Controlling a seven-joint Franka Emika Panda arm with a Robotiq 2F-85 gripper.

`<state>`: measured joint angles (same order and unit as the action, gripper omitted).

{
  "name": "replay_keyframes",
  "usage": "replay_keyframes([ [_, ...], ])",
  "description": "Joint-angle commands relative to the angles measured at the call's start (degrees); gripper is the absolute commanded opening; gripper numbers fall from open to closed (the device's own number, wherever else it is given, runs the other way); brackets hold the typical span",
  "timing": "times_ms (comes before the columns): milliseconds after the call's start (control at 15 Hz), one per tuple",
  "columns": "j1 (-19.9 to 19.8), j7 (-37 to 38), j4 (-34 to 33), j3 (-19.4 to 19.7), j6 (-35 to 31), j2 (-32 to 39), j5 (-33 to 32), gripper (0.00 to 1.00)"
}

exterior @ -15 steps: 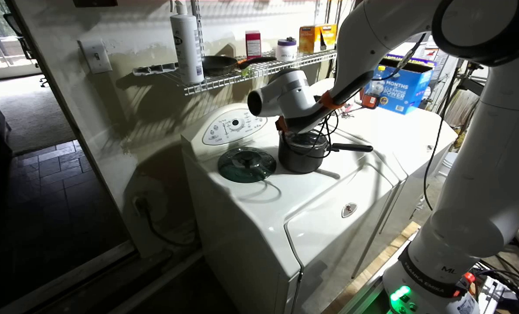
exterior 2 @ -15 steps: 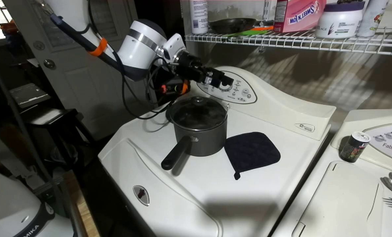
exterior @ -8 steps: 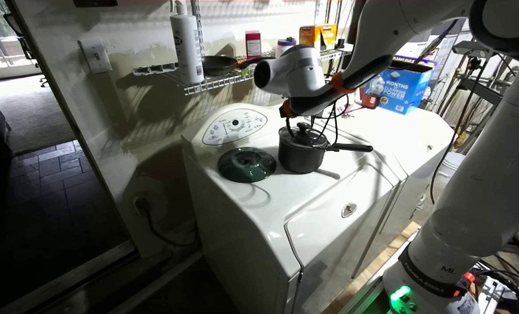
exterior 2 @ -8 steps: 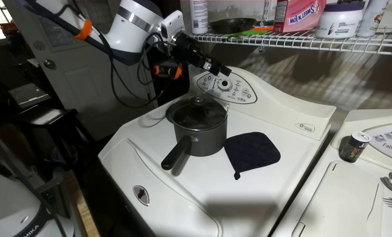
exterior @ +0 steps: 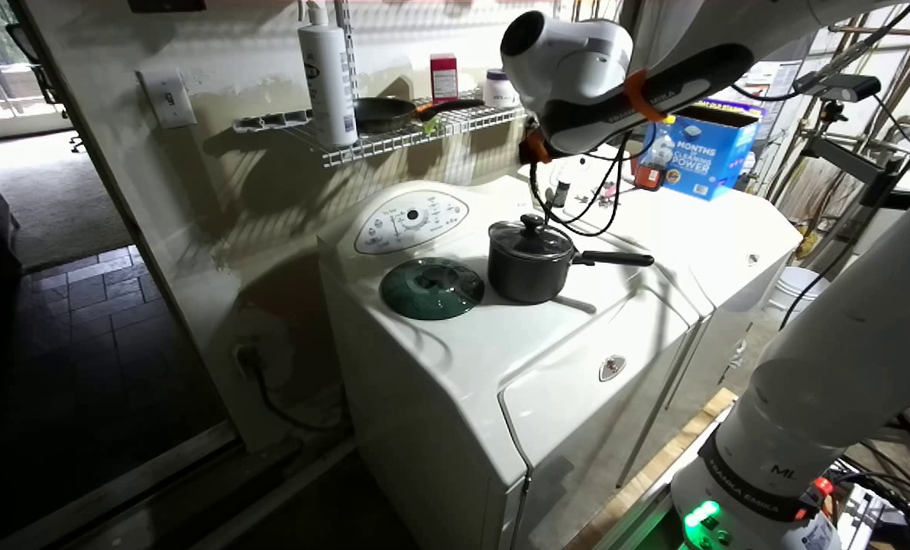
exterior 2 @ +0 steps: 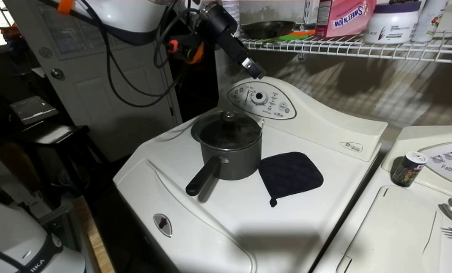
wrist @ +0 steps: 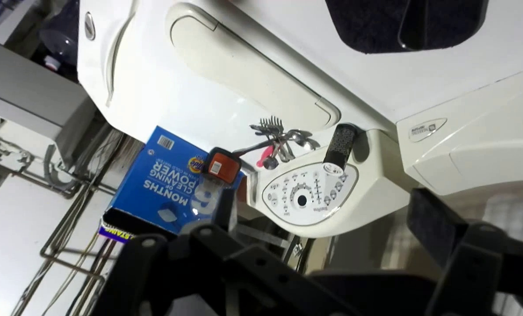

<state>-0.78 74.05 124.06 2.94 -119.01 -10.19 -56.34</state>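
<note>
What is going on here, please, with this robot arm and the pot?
The robot arm holds its gripper raised, open and empty. It is not touching the pot, which stands on a white appliance with its lid on. A dark pot holder lies beside the pot, and a green disc lies on the opposite side.

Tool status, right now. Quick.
Tool: open, holding nothing; its fingers stand well apart in the wrist view.
</note>
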Motion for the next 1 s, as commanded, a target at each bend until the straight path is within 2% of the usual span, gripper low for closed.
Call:
replay_keyframes([
  [0, -1.0, -12.27, 0.37, 1.66, 0.08, -3.99, 11.5, 1.0],
  [467, -3.7, -29.65, -0.56, 2.48, 1.67, -7.64, 26.33, 1.0],
  [933, -6.09, -39.26, -1.29, 1.59, 5.65, -9.26, 33.24, 1.0],
])
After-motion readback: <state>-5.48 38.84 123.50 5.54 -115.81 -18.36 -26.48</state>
